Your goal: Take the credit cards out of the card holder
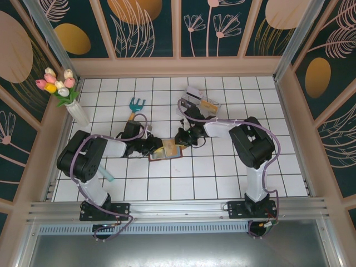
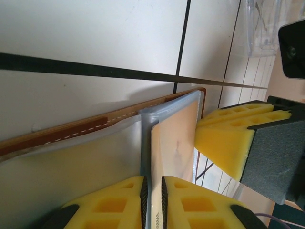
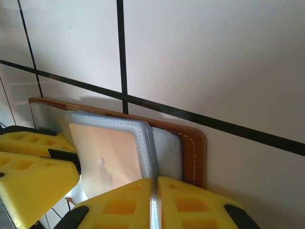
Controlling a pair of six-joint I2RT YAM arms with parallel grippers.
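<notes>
White tiles ruled in black covered the table (image 1: pixel 222 178). Far left stood a vase of tulips (image 1: pixel 71 103), then a teal garden fork (image 1: pixel 135 105). Left gripper (image 1: pixel 154 148) was down on the card holder (image 1: pixel 167 151) lying mid-table, fingers (image 2: pixel 119 200) pinched narrow on a clear pocket leaf! A yellowish card (image 2: pixel 177 138) sat inside that leaf. Right gripper (image 1: pixel 182 139) nipped a leaf edge too, pads (image 3: pixel 190 205) nearly touching. Beyond lay a clear plastic box (image 1: pixel 203 103).

This is a staged robot test cell, lab-built. A white tiled floor (image 1: pixel 222 172) lies under the fingers (image 2: pixel 190 195), leaf-printed panel walls (image 1: pixel 144 28) stand beyond them, a vase of tulips (image 1: pixel 77 111) sits far to their left, and an aluminium rail (image 1: pixel 178 207) runs behind them.
</notes>
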